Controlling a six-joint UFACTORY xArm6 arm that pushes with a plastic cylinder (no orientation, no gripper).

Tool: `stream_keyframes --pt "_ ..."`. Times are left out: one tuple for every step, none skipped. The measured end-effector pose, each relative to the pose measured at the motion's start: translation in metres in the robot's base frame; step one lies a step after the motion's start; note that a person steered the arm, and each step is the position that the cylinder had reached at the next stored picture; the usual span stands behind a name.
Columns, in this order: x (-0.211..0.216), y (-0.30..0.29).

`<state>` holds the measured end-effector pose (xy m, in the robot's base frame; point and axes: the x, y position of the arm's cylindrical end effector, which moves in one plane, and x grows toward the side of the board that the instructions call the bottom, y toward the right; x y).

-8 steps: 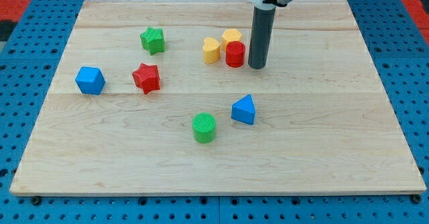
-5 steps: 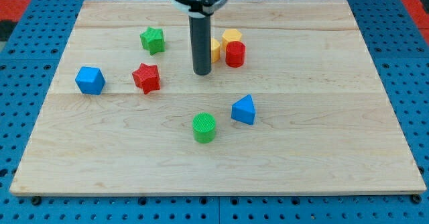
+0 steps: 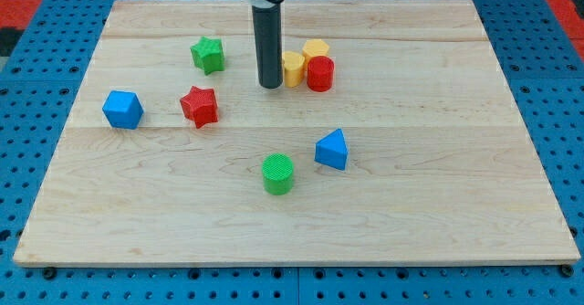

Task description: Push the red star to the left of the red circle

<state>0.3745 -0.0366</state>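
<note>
The red star [image 3: 199, 106] lies left of the board's middle. The red circle [image 3: 320, 73] stands at the upper middle, touching a yellow heart [image 3: 293, 68] on its left and a yellow block [image 3: 316, 50] behind it. My tip [image 3: 269, 85] rests on the board just left of the yellow heart, and to the right of and a little above the red star, with a clear gap between it and the star.
A green star [image 3: 208, 55] lies above the red star. A blue block [image 3: 122, 110] sits at the left. A green circle [image 3: 278, 173] and a blue triangle [image 3: 333, 149] lie below the middle. The wooden board [image 3: 456, 205] ends on blue pegboard.
My tip has moved from the right of the red circle to the left of the yellow heart, then slightly up. The yellow heart has moved slightly right; no other block has moved.
</note>
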Motion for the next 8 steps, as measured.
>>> stream_keyframes --pt "0.033 -0.035" --pt "0.075 -0.037" --pt "0.087 -0.065" --pt "0.088 -0.119" --pt "0.071 -0.143" --pt "0.043 -0.104" --pt "0.030 -0.048" --pt "0.029 -0.010"
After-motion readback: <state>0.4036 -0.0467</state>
